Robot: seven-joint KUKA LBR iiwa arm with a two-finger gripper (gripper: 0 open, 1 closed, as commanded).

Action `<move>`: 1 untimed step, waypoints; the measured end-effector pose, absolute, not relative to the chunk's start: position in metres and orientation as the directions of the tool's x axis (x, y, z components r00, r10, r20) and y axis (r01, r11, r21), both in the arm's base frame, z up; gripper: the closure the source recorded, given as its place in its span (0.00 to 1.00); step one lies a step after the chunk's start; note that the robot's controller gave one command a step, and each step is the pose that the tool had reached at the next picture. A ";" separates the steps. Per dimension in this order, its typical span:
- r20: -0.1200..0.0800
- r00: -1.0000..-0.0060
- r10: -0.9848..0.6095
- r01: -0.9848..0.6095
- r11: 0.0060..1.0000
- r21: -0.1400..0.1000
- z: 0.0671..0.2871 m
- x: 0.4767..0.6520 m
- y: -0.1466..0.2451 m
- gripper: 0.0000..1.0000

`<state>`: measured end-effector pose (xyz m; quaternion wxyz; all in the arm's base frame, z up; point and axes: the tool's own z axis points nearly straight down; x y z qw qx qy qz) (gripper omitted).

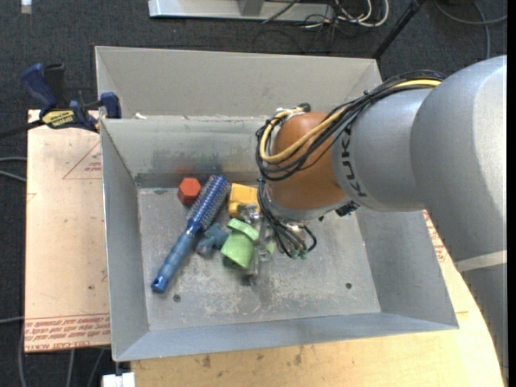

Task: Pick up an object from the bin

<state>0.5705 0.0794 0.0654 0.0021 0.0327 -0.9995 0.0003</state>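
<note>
My gripper is low in the middle of the bin, beneath the orange wrist cover. It is right against the right side of a light green cup-shaped thing that lies on the floor. Whether that thing is between the jaws is hidden. A small teal piece lies just left of the green thing. A yellow block sits just behind the gripper, partly under the cover.
A blue hairbrush lies slantwise left of centre, its handle pointing to the front left. An orange-red block rests near the back wall beside the brush's head. The arm and its cables hang over the bin's right half.
</note>
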 end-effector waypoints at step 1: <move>0.003 -0.998 -0.064 -0.064 0.998 0.001 0.066 0.571 0.080 0.00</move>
